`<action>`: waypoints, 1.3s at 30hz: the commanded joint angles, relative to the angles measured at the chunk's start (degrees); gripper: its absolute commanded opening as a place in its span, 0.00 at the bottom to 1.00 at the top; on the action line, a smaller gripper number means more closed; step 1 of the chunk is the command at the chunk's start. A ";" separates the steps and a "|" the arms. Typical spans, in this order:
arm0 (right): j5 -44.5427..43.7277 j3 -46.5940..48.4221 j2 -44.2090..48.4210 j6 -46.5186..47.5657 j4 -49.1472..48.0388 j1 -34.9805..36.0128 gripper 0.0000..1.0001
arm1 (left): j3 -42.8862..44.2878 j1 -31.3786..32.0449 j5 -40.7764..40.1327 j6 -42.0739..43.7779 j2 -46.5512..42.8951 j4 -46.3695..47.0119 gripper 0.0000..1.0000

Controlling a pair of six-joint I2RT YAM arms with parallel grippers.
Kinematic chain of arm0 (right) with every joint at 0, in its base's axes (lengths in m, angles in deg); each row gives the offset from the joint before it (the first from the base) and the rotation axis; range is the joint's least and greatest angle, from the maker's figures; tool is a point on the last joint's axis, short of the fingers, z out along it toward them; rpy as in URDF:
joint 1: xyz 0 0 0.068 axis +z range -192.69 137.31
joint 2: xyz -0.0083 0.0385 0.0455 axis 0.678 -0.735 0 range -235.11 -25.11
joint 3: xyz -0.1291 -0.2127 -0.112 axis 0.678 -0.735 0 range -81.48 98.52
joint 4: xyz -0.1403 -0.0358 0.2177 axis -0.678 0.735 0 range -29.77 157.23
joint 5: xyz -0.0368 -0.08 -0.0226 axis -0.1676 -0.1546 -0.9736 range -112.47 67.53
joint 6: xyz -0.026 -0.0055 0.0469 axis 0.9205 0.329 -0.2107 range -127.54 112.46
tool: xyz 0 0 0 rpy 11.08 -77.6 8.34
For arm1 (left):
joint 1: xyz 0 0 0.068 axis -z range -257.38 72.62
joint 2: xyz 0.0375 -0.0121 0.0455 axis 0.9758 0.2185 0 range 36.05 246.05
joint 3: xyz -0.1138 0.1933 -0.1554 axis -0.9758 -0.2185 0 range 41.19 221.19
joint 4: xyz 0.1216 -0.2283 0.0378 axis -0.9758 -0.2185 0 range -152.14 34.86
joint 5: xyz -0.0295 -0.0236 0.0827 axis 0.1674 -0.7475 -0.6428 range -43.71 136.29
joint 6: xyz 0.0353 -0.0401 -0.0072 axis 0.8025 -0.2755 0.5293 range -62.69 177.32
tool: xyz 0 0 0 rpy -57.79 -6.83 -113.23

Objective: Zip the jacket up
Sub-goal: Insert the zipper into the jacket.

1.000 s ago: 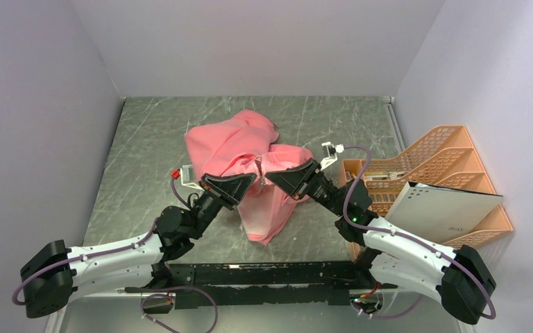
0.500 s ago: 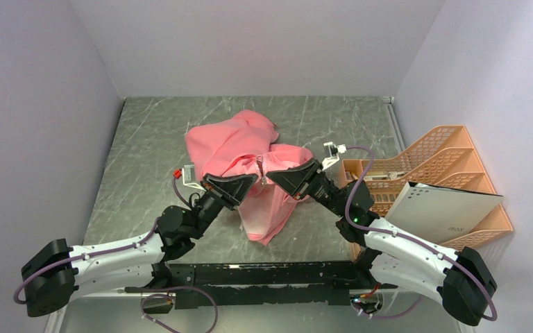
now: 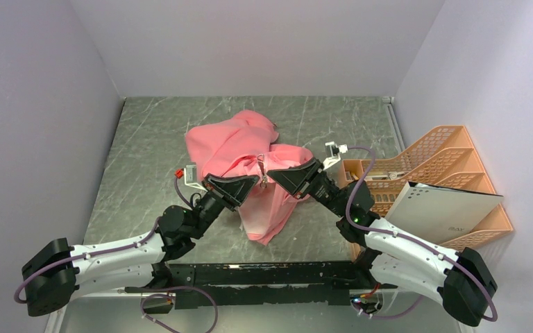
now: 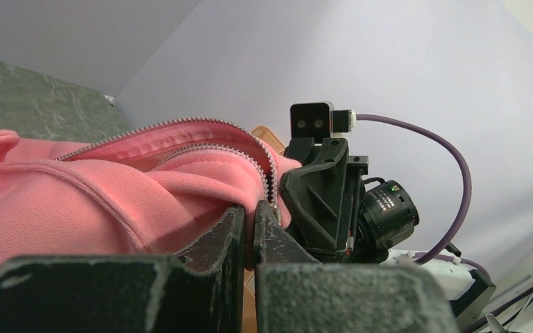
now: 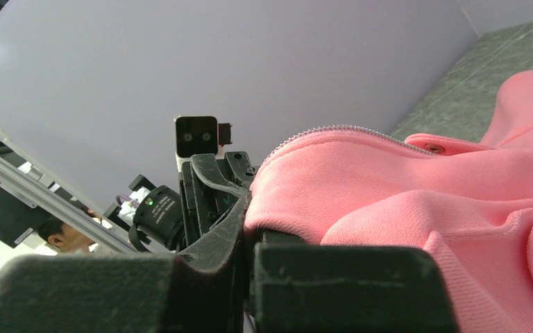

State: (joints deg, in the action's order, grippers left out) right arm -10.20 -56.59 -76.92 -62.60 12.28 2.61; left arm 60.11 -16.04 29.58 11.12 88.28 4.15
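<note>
The jacket [image 3: 232, 142] lies bunched in a salmon-pink heap on the middle of the grey marbled table [image 3: 146, 139], and from above part of it is lifted off the surface where the two arms meet. The left gripper [image 3: 253, 180] and the right gripper [image 3: 273, 175] point at each other, tips just beside one another, each pinching the raised front edge. A small metal zipper pull [image 3: 263, 175] hangs between them. Pink cloth drapes down below the tips and hides the table there. At the right edge stands an orange file rack [image 3: 451, 142] with a white folder [image 3: 444, 208] leaning in it, well apart from the cloth.

From the left wrist, its own fingers [image 4: 232, 232] are pressed together on the fabric edge right where the zipper teeth [image 4: 180, 125] curve down. The right gripper's black body fills the space just behind, topped by a small wrist camera [image 4: 311, 123] with a purple cable [image 4: 458, 166] looping away.

From the right wrist, its jaws are closed on a thick fold of pink cloth, which blocks most of the right side. A snap button [image 5: 432, 148] shows on a flap. A person [image 5: 66, 239] is partly visible at the far lower left.
</note>
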 commanded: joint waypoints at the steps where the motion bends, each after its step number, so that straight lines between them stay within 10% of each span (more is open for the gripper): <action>1: -0.69 1.33 0.20 0.42 -2.42 0.05 0.00 | 0.65 0.36 2.24 -0.06 -0.31 3.95 0.05; 39: 3.68 1.52 -2.47 -0.54 -5.47 0.05 0.00 | 0.30 0.36 0.36 -0.01 -0.08 6.09 0.05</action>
State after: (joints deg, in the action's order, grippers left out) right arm -9.44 -56.59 -78.78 -62.65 11.72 2.59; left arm 59.69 -16.04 29.65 11.12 88.39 5.11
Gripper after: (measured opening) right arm 0.030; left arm 0.083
